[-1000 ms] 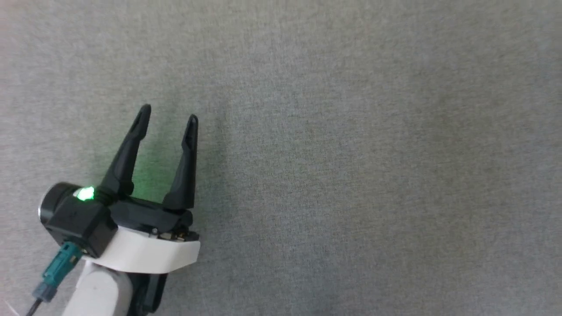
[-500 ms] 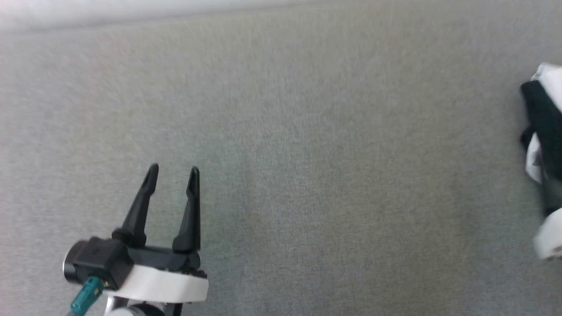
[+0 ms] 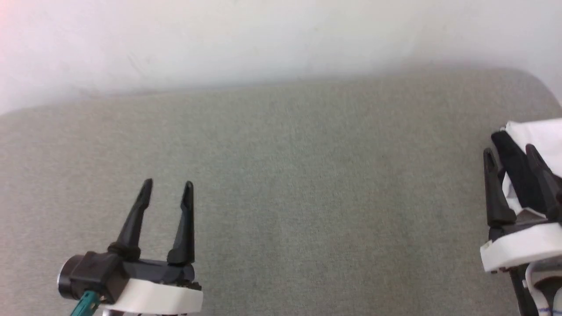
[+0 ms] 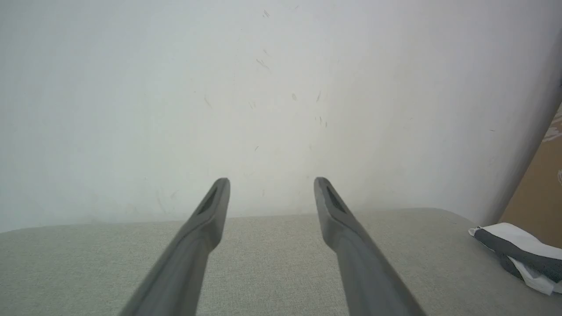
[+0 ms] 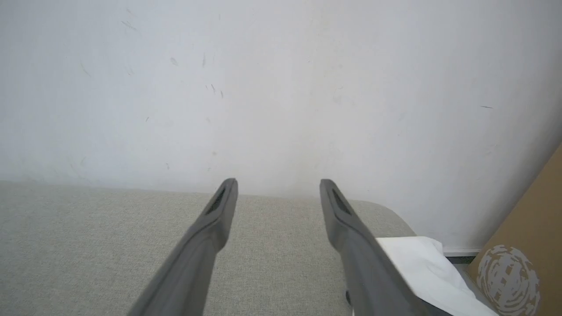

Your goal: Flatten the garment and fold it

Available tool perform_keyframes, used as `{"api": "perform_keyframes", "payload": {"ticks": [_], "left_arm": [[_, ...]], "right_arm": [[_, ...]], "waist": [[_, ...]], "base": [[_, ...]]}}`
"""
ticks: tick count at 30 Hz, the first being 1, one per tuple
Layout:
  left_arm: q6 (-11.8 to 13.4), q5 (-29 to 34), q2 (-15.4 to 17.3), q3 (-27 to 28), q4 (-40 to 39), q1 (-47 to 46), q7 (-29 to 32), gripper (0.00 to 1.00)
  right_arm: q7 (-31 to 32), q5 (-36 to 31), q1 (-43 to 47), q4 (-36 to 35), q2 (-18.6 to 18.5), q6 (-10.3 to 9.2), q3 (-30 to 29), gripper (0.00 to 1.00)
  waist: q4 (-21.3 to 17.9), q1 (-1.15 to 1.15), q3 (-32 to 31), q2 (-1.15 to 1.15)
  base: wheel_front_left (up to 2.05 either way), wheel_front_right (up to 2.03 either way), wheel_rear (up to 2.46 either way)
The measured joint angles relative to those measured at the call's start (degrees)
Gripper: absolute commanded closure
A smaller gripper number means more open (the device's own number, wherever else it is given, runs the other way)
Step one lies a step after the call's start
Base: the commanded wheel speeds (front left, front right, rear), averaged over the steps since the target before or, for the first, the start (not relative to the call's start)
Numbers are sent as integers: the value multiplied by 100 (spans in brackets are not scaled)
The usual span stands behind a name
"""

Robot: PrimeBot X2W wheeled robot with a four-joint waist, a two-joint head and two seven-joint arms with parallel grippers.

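Both left gripper (image 3: 167, 186) and right gripper (image 3: 509, 151) gape empty; I could shove the garment (image 3: 538, 131) off its cushion (image 3: 307, 175) edge.

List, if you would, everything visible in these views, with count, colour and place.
garment: one, white and black, bunched at the surface's right end
surface: one, grey fabric with a rounded far-right corner, under everything
wall: one, white, lightly scuffed, behind the surface
box: one, brown cardboard with a pale print, to the right beyond the garment
left gripper: one, black fingers apart on a white wrist, over the surface's left part, holding nothing
right gripper: one, black fingers apart on a white wrist, held high above the surface, clear of the garment
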Motion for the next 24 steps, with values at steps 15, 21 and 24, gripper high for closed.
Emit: {"api": "perform_keyframes", "payload": {"ticks": [15,21,24], "left_arm": [[34,-10,-111,78,380,737,-221,0],[43,-3,-129,108,558,822,-257,0],[43,-3,-149,145,597,822,-263,0]], "right_arm": [[-842,-36,1061,446,92,-4,-216,0],[-904,-37,1105,636,91,-5,-189,0],[-945,-37,1104,712,92,-5,-153,0]], "waist": [[346,1,-517,0],[296,1,-520,0],[276,1,-505,0]], "base": [[0,0,0],[0,0,0],[0,0,0]]}}
